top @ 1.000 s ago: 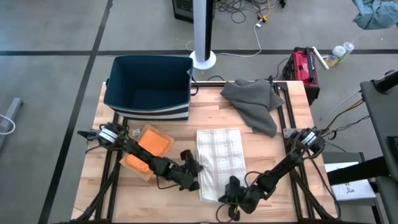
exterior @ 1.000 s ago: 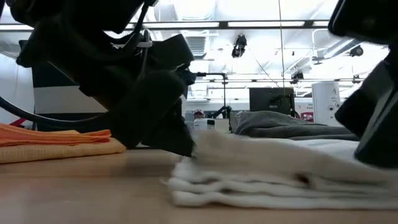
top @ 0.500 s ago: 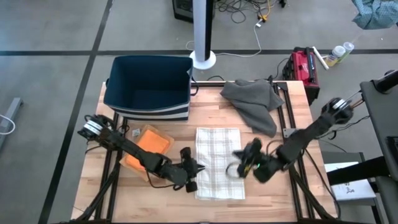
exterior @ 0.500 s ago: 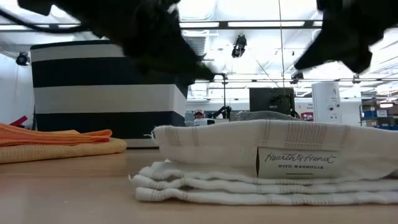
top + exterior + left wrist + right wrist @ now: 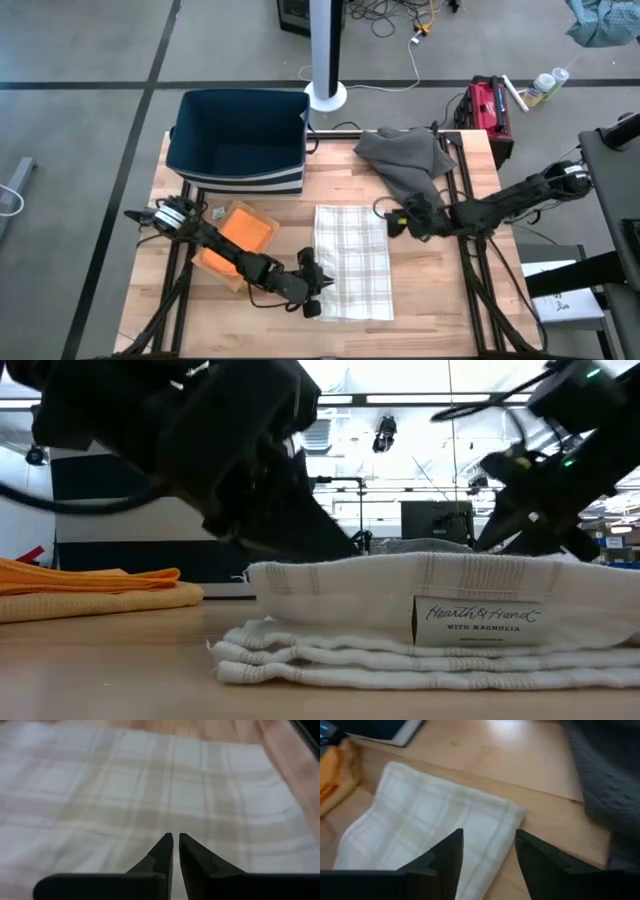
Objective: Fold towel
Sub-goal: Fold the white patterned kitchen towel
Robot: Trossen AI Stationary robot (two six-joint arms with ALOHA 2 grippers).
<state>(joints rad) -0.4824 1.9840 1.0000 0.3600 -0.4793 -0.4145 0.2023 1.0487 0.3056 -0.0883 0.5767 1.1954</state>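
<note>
Though clenched down at the near edge of the counter (image 5: 440,300) a second ago, now released and empty: right end effector (image 5: 393,222), fingers spread wide, just beside the far right corner of the towel (image 5: 353,260), close to the grey cloth (image 5: 410,160). Moved toward the far end on the way, carrying no part of the towel over. Towel the same length as before, lying flat in stacked layers at the middle of the counter, a little toward the near edge, label side facing the low camera. Left end effector (image 5: 318,285) clenched throughout, fingers pressed together with nothing seen between them, sitting at the towel's near left corner, back where it began after a small shift; probably hovering just above the cloth rather than gripping it. Orange cloth (image 5: 240,235) and blue bin (image 5: 240,140) unmoved on the left side. Looks like the folded towel was just being straightened; likely one more fold or a smoothing pass remaining.
</note>
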